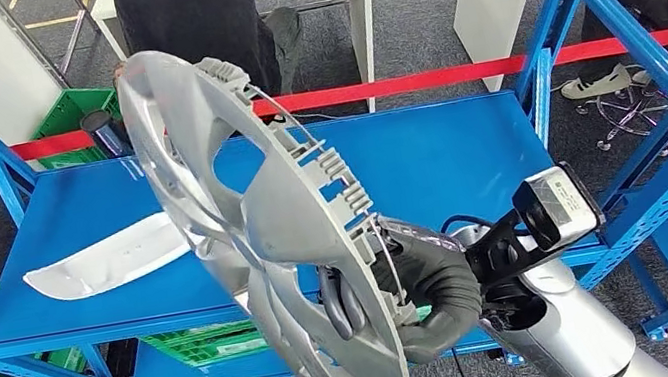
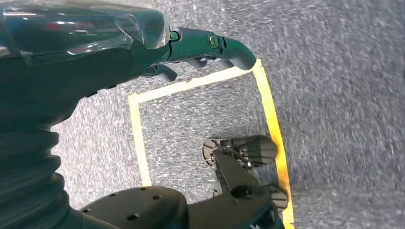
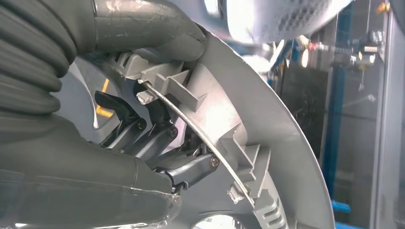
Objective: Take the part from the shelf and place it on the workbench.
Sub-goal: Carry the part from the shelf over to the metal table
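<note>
- One hubcap [image 1: 254, 221], tilted on edge above the shelf [image 1: 446, 155], gripped at its rim by the right hand [image 1: 426, 285]
- One white strip [image 1: 108, 257] lying on the shelf
- Left hand [image 2: 191, 47]: fingers loosely apart, holding nothing, over floor

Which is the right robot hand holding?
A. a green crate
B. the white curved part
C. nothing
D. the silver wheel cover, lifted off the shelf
D: the right robot hand grips the rim of the silver wheel cover, tilted in the air above the blue shelf.
</note>
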You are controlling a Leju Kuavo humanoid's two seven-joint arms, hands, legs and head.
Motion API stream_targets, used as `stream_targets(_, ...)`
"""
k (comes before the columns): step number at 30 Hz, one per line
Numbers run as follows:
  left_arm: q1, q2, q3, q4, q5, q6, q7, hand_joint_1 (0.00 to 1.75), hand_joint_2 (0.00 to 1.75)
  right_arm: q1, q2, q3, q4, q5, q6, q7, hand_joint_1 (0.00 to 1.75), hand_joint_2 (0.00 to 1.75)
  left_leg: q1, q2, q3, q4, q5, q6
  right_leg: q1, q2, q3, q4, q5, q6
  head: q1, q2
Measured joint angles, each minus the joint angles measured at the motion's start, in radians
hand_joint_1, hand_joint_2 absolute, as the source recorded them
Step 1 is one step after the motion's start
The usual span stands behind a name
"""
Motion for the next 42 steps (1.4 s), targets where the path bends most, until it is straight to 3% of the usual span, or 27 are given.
stream_targets(2, -0.001, 0.0, -0.001, 0.0, -0.004, 0.001, -0.003, 0.0, 1.75, 0.005, -0.002, 0.002, -0.009, -0.011, 0.025, 0.0, 1.75, 1.75, 0.005, 0.003, 0.011, -0.02, 0.014, 0.011, 0.003, -0.001, -0.02, 0.039, -0.022, 0.0, 0.002, 0.0)
stream_targets(5, -0.003, -0.002, -0.003, 0.0, -0.012, 0.001, -0.004, 0.0, 1.75, 0.019, -0.009, 0.004, -0.024, -0.016, 0.056, -0.002, 1.75, 1.75, 0.004, 0.004, 0.015, -0.028, 0.021, 0.017, 0.003, -0.002, -0.104, 0.222, -0.099, -0.007, 0.003, 0.0)
stream_targets(6, -0.003, -0.002, -0.004, 0.0, -0.014, 0.0, -0.004, 0.0, 1.75, 0.026, -0.012, 0.005, -0.028, -0.014, 0.064, -0.002, 1.75, 1.75, 0.004, 0.004, 0.015, -0.028, 0.021, 0.016, 0.002, -0.002, -0.125, 0.267, -0.112, -0.004, 0.003, 0.0)
stream_targets(7, -0.003, -0.002, -0.006, 0.0, -0.017, -0.001, -0.004, 0.0, 1.75, 0.033, -0.015, 0.006, -0.032, -0.011, 0.072, -0.002, 1.75, 1.75, 0.003, 0.003, 0.014, -0.027, 0.021, 0.016, 0.002, -0.002, -0.128, 0.274, -0.11, 0.003, 0.003, 0.0)
stream_targets(8, -0.003, -0.003, -0.008, 0.0, -0.018, -0.003, -0.004, 0.0, 1.75, 0.037, -0.018, 0.007, -0.036, -0.007, 0.08, -0.001, 1.75, 1.75, 0.003, 0.002, 0.014, -0.024, 0.02, 0.014, 0.001, -0.003, -0.11, 0.238, -0.092, 0.011, 0.003, 0.0)
stream_targets(10, -0.003, -0.005, -0.014, 0.0, -0.02, -0.006, -0.004, 0.0, 1.75, 0.042, -0.023, 0.008, -0.045, 0.0, 0.093, -0.001, 1.75, 1.75, 0.002, 0.0, 0.013, -0.016, 0.014, 0.008, 0.001, -0.006, -0.037, 0.095, -0.04, 0.022, 0.003, 0.0)
stream_targets(12, -0.003, -0.005, -0.019, 0.0, -0.021, -0.009, -0.005, 0.0, 1.75, 0.045, -0.025, 0.009, -0.054, 0.002, 0.101, -0.001, 1.75, 1.75, -0.001, -0.001, 0.009, -0.005, 0.008, -0.001, 0.003, -0.007, 0.01, 0.003, -0.011, 0.014, 0.002, 0.0)
stream_targets(16, 0.001, -0.005, -0.028, 0.0, -0.029, -0.025, -0.005, 0.0, 1.75, 0.061, -0.03, 0.015, -0.063, 0.004, 0.109, -0.001, 1.75, 1.75, -0.001, -0.002, 0.002, 0.01, -0.002, -0.017, 0.0, -0.006, 0.014, -0.006, 0.001, -0.008, 0.002, 0.0)
stream_targets(18, 0.003, -0.004, -0.033, 0.0, -0.034, -0.032, -0.004, 0.0, 1.75, 0.07, -0.03, 0.02, -0.064, 0.003, 0.107, 0.002, 1.75, 1.75, 0.005, -0.002, -0.025, 0.081, -0.058, -0.031, -0.006, -0.007, 0.01, -0.007, 0.007, -0.017, 0.0, 0.0)
stream_targets(20, 0.003, -0.004, -0.039, 0.0, -0.036, -0.03, -0.002, 0.0, 1.75, 0.079, -0.03, 0.024, -0.064, -0.002, 0.103, 0.007, 1.75, 1.75, 0.011, -0.002, -0.077, 0.216, -0.135, -0.043, -0.005, -0.007, 0.001, -0.007, 0.013, -0.023, -0.002, 0.0)
stream_targets(21, 0.002, -0.003, -0.042, 0.0, -0.036, -0.027, -0.001, 0.0, 1.75, 0.084, -0.03, 0.026, -0.064, -0.004, 0.101, 0.011, 1.75, 1.75, 0.014, -0.002, -0.097, 0.27, -0.157, -0.046, -0.004, -0.007, -0.005, -0.007, 0.017, -0.025, -0.002, 0.0)
stream_targets(22, 0.001, -0.003, -0.043, 0.0, -0.036, -0.023, 0.0, 0.0, 1.75, 0.089, -0.03, 0.027, -0.063, -0.006, 0.099, 0.016, 1.75, 1.75, 0.015, -0.002, -0.1, 0.289, -0.161, -0.047, -0.003, -0.007, -0.01, -0.007, 0.021, -0.025, -0.002, 0.0)
stream_targets(23, -0.001, -0.002, -0.044, 0.0, -0.036, -0.018, 0.003, 0.0, 1.75, 0.093, -0.03, 0.027, -0.063, -0.008, 0.097, 0.021, 1.75, 1.75, 0.016, -0.002, -0.08, 0.263, -0.144, -0.046, -0.002, -0.007, -0.014, -0.007, 0.025, -0.024, -0.002, 0.0)
stream_targets(26, -0.015, 0.002, -0.045, -0.001, -0.033, 0.004, 0.015, 0.0, 1.75, 0.1, -0.029, 0.026, -0.064, -0.011, 0.095, 0.034, 1.75, 1.75, 0.012, -0.004, 0.049, 0.051, -0.067, -0.028, -0.001, -0.006, -0.022, -0.008, 0.039, -0.016, -0.001, 0.0)
stream_targets(28, -0.024, 0.004, -0.045, -0.002, -0.032, 0.015, 0.018, 0.0, 1.75, 0.102, -0.027, 0.025, -0.066, -0.012, 0.096, 0.037, 1.75, 1.75, 0.003, -0.006, 0.083, -0.013, -0.053, -0.015, -0.002, -0.007, -0.024, -0.01, 0.05, -0.005, -0.001, 0.0)
stream_targets(30, -0.028, 0.006, -0.045, -0.004, -0.031, 0.02, 0.02, 0.0, 1.75, 0.105, -0.026, 0.024, -0.067, -0.013, 0.098, 0.039, 1.75, 1.75, -0.002, -0.004, 0.077, -0.019, -0.037, -0.002, -0.004, -0.008, -0.025, -0.017, 0.063, 0.008, -0.002, 0.0)
stream_targets(32, -0.031, 0.005, -0.045, -0.004, -0.029, 0.021, 0.021, 0.0, 1.75, 0.108, -0.027, 0.023, -0.069, -0.014, 0.1, 0.039, 1.75, 1.75, 0.001, 0.002, 0.067, -0.038, -0.009, 0.012, -0.001, -0.007, -0.04, -0.002, 0.046, 0.011, 0.0, 0.0)
stream_targets(33, -0.033, 0.004, -0.045, -0.005, -0.029, 0.022, 0.021, 0.0, 1.75, 0.109, -0.027, 0.023, -0.07, -0.014, 0.1, 0.039, 1.75, 1.75, 0.003, 0.005, 0.058, -0.046, 0.007, 0.016, 0.001, -0.007, -0.058, 0.032, 0.016, 0.005, 0.001, 0.0)
stream_targets(35, -0.036, 0.003, -0.045, -0.005, -0.029, 0.022, 0.022, 0.0, 1.75, 0.112, -0.029, 0.022, -0.07, -0.015, 0.1, 0.039, 1.75, 1.75, 0.003, 0.007, 0.032, -0.048, 0.03, 0.021, 0.001, -0.007, -0.101, 0.159, -0.07, -0.007, 0.002, 0.0)
stream_targets(37, -0.036, 0.002, -0.045, -0.006, -0.029, 0.02, 0.022, 0.0, 1.75, 0.117, -0.031, 0.022, -0.069, -0.016, 0.101, 0.04, 1.75, 1.75, 0.0, 0.009, 0.004, -0.045, 0.048, 0.02, 0.001, -0.007, -0.115, 0.261, -0.112, -0.001, 0.002, 0.0)
stream_targets(38, -0.036, 0.002, -0.045, -0.006, -0.031, 0.017, 0.024, 0.0, 1.75, 0.118, -0.032, 0.022, -0.069, -0.017, 0.101, 0.04, 1.75, 1.75, -0.001, 0.01, -0.01, -0.042, 0.057, 0.018, 0.001, -0.007, -0.096, 0.263, -0.106, 0.008, 0.002, 0.0)
stream_targets(40, -0.036, 0.004, -0.047, -0.01, -0.036, 0.009, 0.03, 0.0, 1.75, 0.118, -0.03, 0.021, -0.069, -0.022, 0.102, 0.04, 1.75, 1.75, -0.001, 0.01, -0.035, -0.031, 0.07, 0.012, 0.001, -0.008, -0.004, 0.155, -0.074, 0.023, 0.002, 0.0)
stream_targets(42, -0.036, 0.01, -0.049, -0.013, -0.041, 0.004, 0.036, 0.0, 1.75, 0.118, -0.023, 0.02, -0.069, -0.025, 0.104, 0.039, 1.75, 1.75, -0.004, 0.01, -0.057, -0.015, 0.079, 0.004, 0.004, -0.008, 0.091, 0.021, -0.071, 0.018, 0.001, 0.0)
